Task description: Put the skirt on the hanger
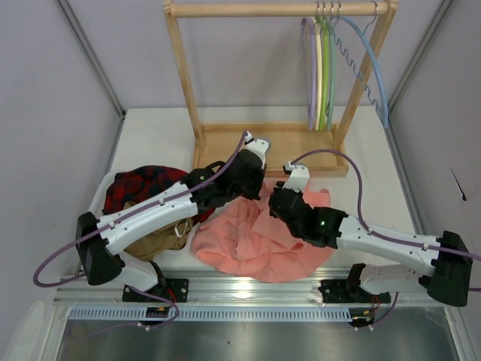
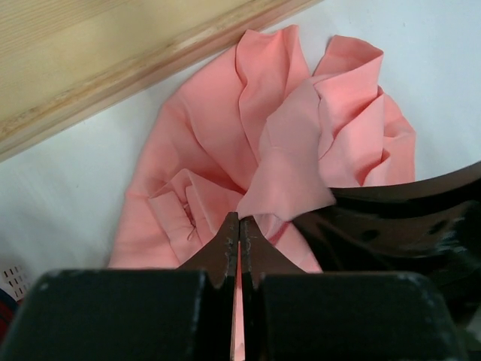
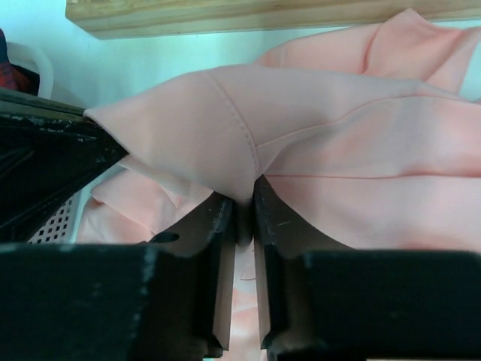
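1. The skirt (image 1: 252, 244) lies crumpled on the bench (image 1: 150, 135), just in front of the wooden rack base (image 1: 225, 139).
2. The left tool (image 2: 239, 223) and right tool (image 3: 244, 197) each clench a thin fold, and either could slip on lifting.
3. The pinches sit close together, so the cloth may hang bunched and miss the lilac hanger (image 1: 310, 68), which is well apart.

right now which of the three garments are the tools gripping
The salmon-pink skirt: left tool and right tool are shut on its folds. The red plaid garment and the tan garment lie to its left, ungripped.
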`<state>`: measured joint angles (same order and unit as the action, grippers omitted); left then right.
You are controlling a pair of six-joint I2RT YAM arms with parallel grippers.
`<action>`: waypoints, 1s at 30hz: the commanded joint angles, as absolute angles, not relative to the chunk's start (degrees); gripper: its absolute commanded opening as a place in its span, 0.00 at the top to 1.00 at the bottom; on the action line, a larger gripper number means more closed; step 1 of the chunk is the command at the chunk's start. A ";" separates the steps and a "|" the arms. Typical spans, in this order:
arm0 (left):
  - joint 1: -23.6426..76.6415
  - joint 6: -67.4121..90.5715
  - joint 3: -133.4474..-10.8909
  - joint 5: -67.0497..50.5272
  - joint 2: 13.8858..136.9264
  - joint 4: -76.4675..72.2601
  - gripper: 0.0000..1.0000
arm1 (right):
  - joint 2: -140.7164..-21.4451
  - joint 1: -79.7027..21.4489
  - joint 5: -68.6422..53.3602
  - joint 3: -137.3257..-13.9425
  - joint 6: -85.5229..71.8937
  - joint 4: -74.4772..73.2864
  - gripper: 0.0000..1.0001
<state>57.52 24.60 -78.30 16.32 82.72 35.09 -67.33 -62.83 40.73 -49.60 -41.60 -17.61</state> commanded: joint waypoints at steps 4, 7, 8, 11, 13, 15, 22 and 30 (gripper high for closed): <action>56.08 22.25 -75.77 17.14 78.84 31.82 1.00 | -55.74 -62.84 41.76 -47.73 -39.73 -19.95 0.88; 55.81 19.43 -75.15 16.17 77.44 30.32 1.00 | -47.31 -61.62 39.04 -45.18 -39.03 -23.19 0.90; 55.81 18.12 -75.32 16.08 77.08 30.41 1.00 | -45.28 -60.92 38.33 -44.57 -38.24 -24.16 0.90; 55.81 16.00 -75.24 15.47 76.38 29.36 1.00 | -38.07 -56.70 30.35 -40.79 -34.82 -25.14 0.88; 55.98 14.69 -75.76 12.42 76.46 28.22 1.00 | -33.68 -52.24 23.15 -37.47 -33.06 -23.74 0.81; 55.99 14.68 -76.29 10.90 76.73 28.30 1.00 | -30.34 -49.23 11.46 -35.34 -32.35 -23.03 0.79; 55.99 10.21 -79.89 14.50 75.77 34.18 1.00 | -26.37 -41.14 -0.18 -32.25 -32.35 -28.56 0.74; 56.51 8.70 -79.37 9.76 74.79 35.68 1.00 | -34.18 -39.90 -0.26 -33.22 -31.90 -26.38 0.92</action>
